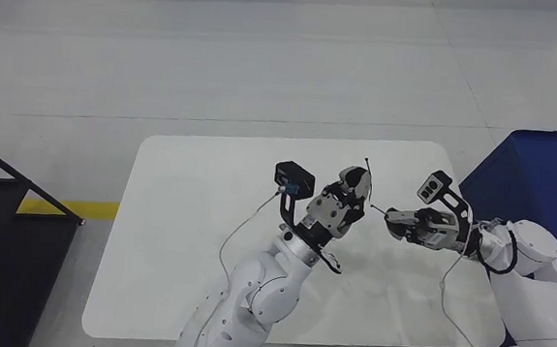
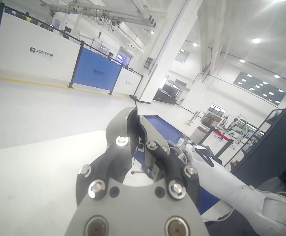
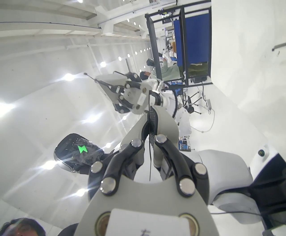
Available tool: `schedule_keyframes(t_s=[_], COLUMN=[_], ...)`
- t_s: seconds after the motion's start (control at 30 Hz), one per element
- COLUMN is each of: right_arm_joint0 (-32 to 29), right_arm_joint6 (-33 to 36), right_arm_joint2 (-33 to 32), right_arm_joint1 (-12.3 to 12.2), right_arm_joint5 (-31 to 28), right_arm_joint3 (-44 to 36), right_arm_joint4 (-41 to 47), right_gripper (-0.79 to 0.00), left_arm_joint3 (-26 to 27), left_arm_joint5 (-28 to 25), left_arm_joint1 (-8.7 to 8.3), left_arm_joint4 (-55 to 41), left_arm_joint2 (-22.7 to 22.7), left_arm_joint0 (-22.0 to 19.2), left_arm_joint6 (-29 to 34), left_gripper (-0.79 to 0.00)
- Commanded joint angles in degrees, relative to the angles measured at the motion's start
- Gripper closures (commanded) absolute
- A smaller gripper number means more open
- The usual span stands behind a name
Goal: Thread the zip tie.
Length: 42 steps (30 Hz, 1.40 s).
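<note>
Left gripper (image 1: pixel 357 183) clenched on the zip tie (image 2: pixel 135 104), whose end pokes past the fingertips, above the white worktop (image 1: pixel 187 225). Right gripper (image 1: pixel 391 220) just beside it, clamped on a thin black strip (image 3: pixel 149 154). Blue partition (image 1: pixel 540 182) nearby.

Top view's coming in bright and even, soft overhead light lying flat across the tabletop (image 1: pixel 185 264). Left wrist view: ceiling lamps (image 2: pixel 256 40) flaring hard, floor (image 2: pixel 44 107) washed near white, metal of the left gripper (image 2: pixel 136 114) glaring, straight lines bowing at the edges. Right wrist view: I've got star-shaped streaks off every lamp and a heavy fisheye curve.
</note>
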<state>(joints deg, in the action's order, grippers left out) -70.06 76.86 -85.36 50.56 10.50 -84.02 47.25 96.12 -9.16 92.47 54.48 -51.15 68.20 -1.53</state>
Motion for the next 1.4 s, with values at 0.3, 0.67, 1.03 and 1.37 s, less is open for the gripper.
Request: schedule_keyframes(t_s=[0.3, 0.67, 1.03, 1.37], right_arm_joint0=[-0.5, -0.4, -0.4, -0.4], right_arm_joint6=[1.0, 1.3, 1.3, 1.3], right_arm_joint2=[0.3, 0.5, 0.5, 0.5], right_arm_joint1=[0.0, 0.0, 0.0, 0.0], right_arm_joint5=[-2.4, -2.5, -2.5, -2.5], right_arm_joint3=[-1.4, -1.1, -1.1, -1.1], right_arm_joint4=[-1.0, -0.8, -0.8, -0.8], right_gripper=[0.0, 0.0, 0.0, 0.0], left_arm_joint3=[0.0, -0.9, -0.8, 0.1], left_arm_joint5=[-0.2, -0.4, -0.6, -0.1], left_arm_joint1=[-0.06, -0.18, -0.23, -0.26], left_arm_joint4=[-0.7, -0.9, -1.2, -0.2], left_arm_joint2=[-0.4, -0.9, -0.8, -0.1], left_arm_joint0=[-0.1, -0.2, -0.1, 0.5], left_arm_joint6=[0.4, 1.2, 1.6, 1.3], left_gripper=[0.0, 0.0, 0.0, 0.0])
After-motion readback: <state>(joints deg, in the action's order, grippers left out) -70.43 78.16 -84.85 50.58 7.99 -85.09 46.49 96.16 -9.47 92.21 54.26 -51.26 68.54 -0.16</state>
